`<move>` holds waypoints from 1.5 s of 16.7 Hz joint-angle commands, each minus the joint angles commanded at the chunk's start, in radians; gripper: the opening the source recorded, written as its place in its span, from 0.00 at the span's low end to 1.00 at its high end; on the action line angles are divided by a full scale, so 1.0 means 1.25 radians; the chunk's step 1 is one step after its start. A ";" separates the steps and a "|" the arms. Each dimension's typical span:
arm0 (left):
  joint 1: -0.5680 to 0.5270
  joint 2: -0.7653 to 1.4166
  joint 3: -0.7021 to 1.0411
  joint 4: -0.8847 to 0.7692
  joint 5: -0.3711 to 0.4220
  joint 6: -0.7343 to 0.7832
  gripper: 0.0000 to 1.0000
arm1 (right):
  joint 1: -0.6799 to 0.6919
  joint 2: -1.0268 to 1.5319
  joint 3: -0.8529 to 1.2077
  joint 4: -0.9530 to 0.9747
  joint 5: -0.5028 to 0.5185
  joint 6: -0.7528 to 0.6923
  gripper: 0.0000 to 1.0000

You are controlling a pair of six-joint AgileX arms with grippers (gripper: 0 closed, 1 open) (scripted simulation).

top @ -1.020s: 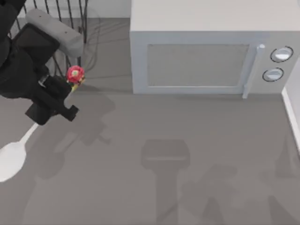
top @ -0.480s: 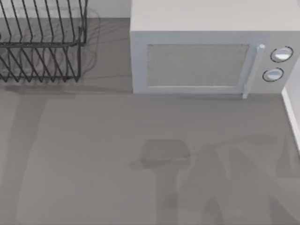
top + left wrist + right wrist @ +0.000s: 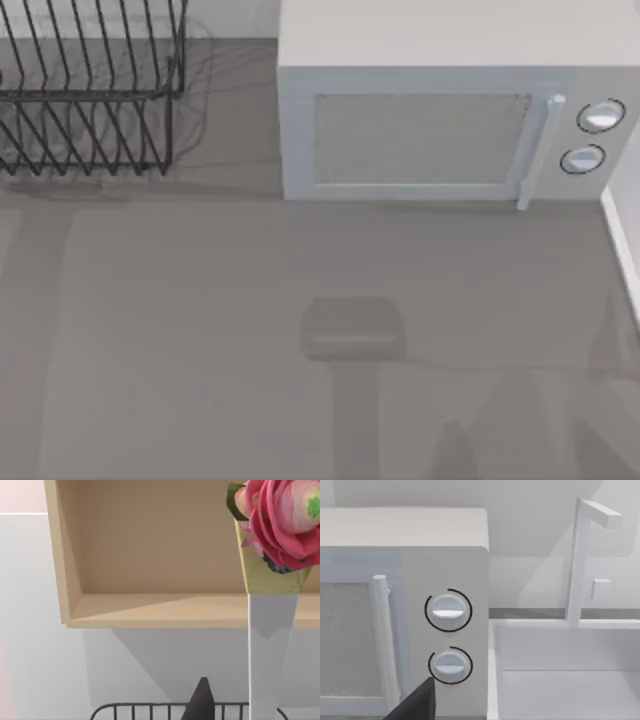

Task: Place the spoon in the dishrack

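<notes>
Black wire dishrack [image 3: 90,90] stands at the table's [image 3: 320,260] far left corner, prongs slanting upward, nothing seen lodged in it from the top view. Grey microwave [image 3: 440,120] sits beside it along the far edge, door shut, two dials at its right end.

Left wrist view: the spoon [image 3: 270,630] hangs close to the lens, white handle running down, red rose-like knob [image 3: 282,522] with yellow collar uppermost. That closeness suggests the left tool [image 3: 200,705] has it clamped lower on the handle, though the grip point itself is out of sight, so I cannot tell whether the fingers are clamped or apart. One dark fingertip pokes up at the frame's lower edge. Below it, the rack's top rail [image 3: 150,710] shows, so the spoon is judged to be carried above the rack, bowl end down, ready to lower between prongs. A tan wooden shelf [image 3: 150,580] on the wall lies behind.

Right wrist view: microwave dials [image 3: 447,610] and handle [image 3: 382,640], a white sink [image 3: 560,670] with faucet [image 3: 580,555] beyond. A dark finger edge of the right tool [image 3: 417,702] shows low in frame; its state cannot be told. Right arm appears parked near the table's right side.
</notes>
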 joint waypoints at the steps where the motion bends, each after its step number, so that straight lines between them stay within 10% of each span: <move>1: 0.000 0.000 0.000 0.000 0.000 0.000 0.00 | 0.000 0.000 0.000 0.000 0.000 0.000 1.00; 8: -0.017 0.129 -0.004 0.129 -0.010 0.002 0.00 | 0.000 0.000 0.000 0.000 0.000 0.000 1.00; 19: -0.080 0.630 -0.124 0.769 -0.071 0.004 0.00 | 0.000 0.000 0.000 0.000 0.000 0.000 1.00; 25: -0.092 0.692 -0.152 0.845 -0.081 0.002 0.00 | 0.000 0.000 0.000 0.000 0.000 0.000 1.00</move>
